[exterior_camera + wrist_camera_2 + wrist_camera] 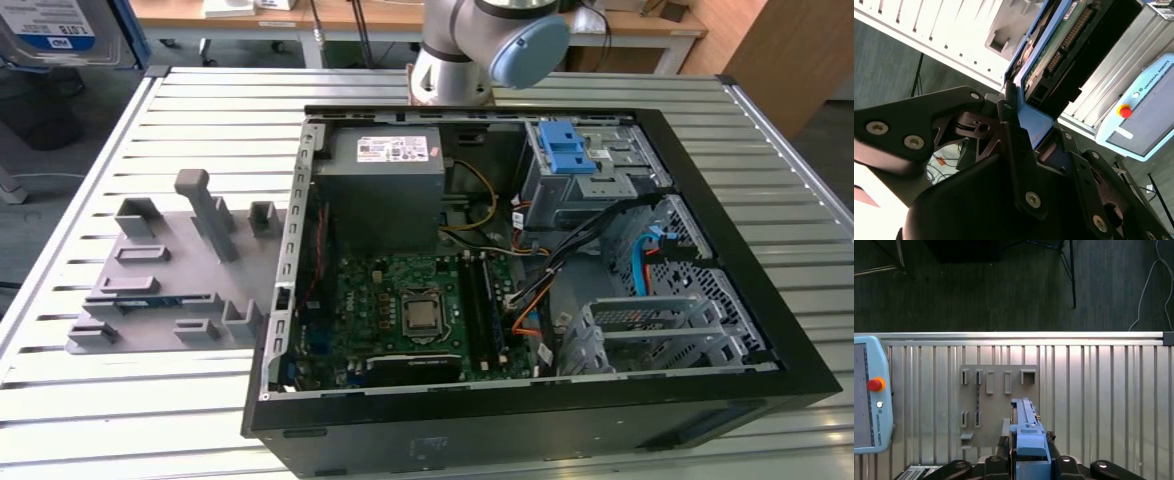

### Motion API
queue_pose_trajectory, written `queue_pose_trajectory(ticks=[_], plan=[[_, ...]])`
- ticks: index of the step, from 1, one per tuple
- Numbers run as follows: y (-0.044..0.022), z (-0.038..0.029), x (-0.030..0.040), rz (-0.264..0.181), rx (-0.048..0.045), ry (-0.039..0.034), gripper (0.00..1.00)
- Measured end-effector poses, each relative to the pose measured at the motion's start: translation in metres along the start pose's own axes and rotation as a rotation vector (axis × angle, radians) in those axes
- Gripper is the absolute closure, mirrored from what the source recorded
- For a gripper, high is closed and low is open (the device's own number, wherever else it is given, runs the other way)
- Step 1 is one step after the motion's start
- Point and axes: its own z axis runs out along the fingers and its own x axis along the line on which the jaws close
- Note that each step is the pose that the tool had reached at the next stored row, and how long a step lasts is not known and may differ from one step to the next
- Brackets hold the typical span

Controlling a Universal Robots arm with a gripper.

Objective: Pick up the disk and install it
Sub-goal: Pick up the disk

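We get the disk [56, 30] cut off at the exterior view's top left corner, label print reading 1.0TB. In both wrist views the jaws cover its near end. Arm [454, 60] cut off by the exterior view's upper edge; teach pendant [869, 395] cut by the frame edge in both wrist views.

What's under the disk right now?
In the first wrist view, the grey fixture plate on the slatted table lies below the disk, held in the gripper. The disk and gripper cover part of it.
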Motion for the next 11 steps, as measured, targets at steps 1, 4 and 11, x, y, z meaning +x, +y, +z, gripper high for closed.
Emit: queue_pose_trajectory(ticks=[1,4,11], plan=[[-0.0034,0.0002,0.0002,0.0,-0.0002,0.0001,0.63],[-0.0157,0.0012,0.0003,0.0,-0.0001,0.0001,0.63],[-0.0215,0.0053,0.0114,0.0,0.0031,-0.0003,0.63]])
